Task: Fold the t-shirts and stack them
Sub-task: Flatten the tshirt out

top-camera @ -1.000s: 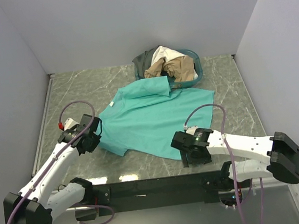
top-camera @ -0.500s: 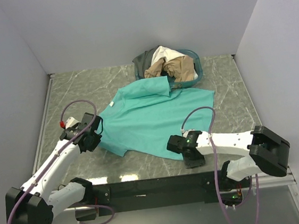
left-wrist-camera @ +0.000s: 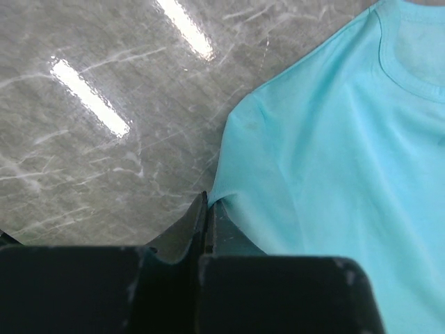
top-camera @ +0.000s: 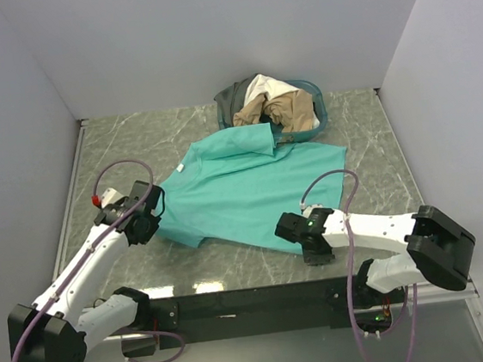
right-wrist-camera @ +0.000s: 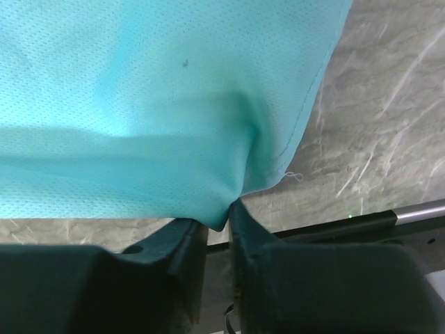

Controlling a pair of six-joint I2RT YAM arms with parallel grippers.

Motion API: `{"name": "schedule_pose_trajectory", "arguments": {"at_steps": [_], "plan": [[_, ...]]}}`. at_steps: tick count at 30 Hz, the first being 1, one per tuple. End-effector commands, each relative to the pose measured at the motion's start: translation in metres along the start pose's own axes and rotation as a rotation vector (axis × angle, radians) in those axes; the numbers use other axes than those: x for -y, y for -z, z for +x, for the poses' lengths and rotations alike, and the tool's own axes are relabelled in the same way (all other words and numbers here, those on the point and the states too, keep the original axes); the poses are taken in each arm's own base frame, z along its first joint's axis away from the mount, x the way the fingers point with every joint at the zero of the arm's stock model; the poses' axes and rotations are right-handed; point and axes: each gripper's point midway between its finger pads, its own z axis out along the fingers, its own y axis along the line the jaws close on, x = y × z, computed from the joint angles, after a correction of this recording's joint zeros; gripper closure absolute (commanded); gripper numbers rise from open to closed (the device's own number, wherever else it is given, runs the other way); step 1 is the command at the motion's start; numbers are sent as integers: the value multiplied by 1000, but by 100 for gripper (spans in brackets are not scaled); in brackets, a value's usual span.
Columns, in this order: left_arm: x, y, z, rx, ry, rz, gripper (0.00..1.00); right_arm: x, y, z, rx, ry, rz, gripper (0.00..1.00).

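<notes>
Teal-green t-shirt (top-camera: pixel 247 193) spread flat, far edge folded, cream shirt (top-camera: pixel 268 86), tan shirt (top-camera: pixel 291 107), dark grey shirt (top-camera: pixel 231 101) seemingly heaped behind

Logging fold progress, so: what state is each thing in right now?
Bright teal-green cloth t-shirt: spread flat, far edge folded over.
Oval teal-blue plastic basket: upright, full.
Heap of cream-white, tan-beige, dark grey shirts: crumpled in basket.
Left gripper: shut on teal t-shirt.
Right gripper: shut on teal t-shirt.

A grey-green marbled table (top-camera: pixel 365 125) is seen, boxed in by plain pale walls (top-camera: pixel 209 37).
Two bright light strips (left-wrist-camera: pixel 90 104) are reflected off its glossy top; a black rail (top-camera: pixel 254 301) is fixed along the near edge.
</notes>
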Motion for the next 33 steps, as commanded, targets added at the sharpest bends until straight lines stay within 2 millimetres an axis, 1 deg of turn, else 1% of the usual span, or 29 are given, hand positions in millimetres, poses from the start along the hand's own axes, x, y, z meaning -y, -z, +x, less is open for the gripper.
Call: {"name": "schedule_pose_trajectory", "arguments": {"at_steps": [1,3,4,5,6,7,8,9,10,12,13,14,16,17,19,20,21,22,23,24,25,26,27,28,29,30,31,32,33], "plan": [[2,9,-22,76,43,-5,99,6,-7,-5,42,-14,20,78],[2,9,-25,85,49,-9,99,7,-8,-7,47,-14,27,86],[3,9,-25,86,49,-8,99,7,-7,-8,51,-15,32,97],[7,11,-28,90,48,1,99,9,-5,-9,56,-13,36,100],[8,12,-30,93,43,-2,99,10,-1,-14,74,-19,41,100],[9,14,-34,106,46,-1,99,23,3,-19,105,-16,100,100],[16,22,-41,118,61,18,99,25,14,-33,154,-51,115,100],[19,26,-47,132,72,25,99,31,23,-43,191,-75,134,100],[23,30,-54,151,87,36,99,41,41,-63,262,-112,178,100],[43,48,-70,177,115,111,99,47,62,-87,342,-174,173,100],[55,55,-78,189,132,157,99,45,81,-107,403,-209,143,100],[70,73,-90,204,144,219,99,49,94,-122,459,-238,139,100],[85,92,-107,232,169,284,99,60,121,-144,542,-305,125,100],[96,115,-126,270,200,338,99,67,147,-164,629,-346,113,100],[105,141,-145,311,230,403,99,81,179,-183,722,-409,90,100],[115,167,-163,346,250,475,99,89,204,-195,777,-408,74,100],[118,182,-173,366,267,517,99,98,222,-202,827,-422,58,100],[121,197,-181,383,279,559,99,104,251,-215,888,-428,19,100],[125,224,-196,418,298,627,99,109,267,-219,923,-434,-9,100],[125,240,-203,430,312,673,99,113,286,-220,963,-441,-62,100],[125,255,-209,443,318,714,99,119,317,-228,1039,-425,-112,100],[123,284,-223,483,336,787,99,128,337,-227,1089,-432,-157,100],[122,300,-228,496,339,835,99,130,352,-227,1122,-420,-206,100],[119,315,-233,515,341,873,99,140,379,-228,1190,-415,-247,100],[111,341,-244,557,344,932,99,144,394,-225,1223,-406,-283,100],[109,359,-250,582,352,983,99,151,407,-221,1253,-397,-313,100],[106,377,-252,589,343,1039,99,158,429,-215,1289,-363,-364,100],[95,404,-259,630,334,1102,99,160,437,-212,1301,-343,-383,100],[89,423,-264,659,341,1155,99,163,445,-209,1311,-329,-401,100]]}}
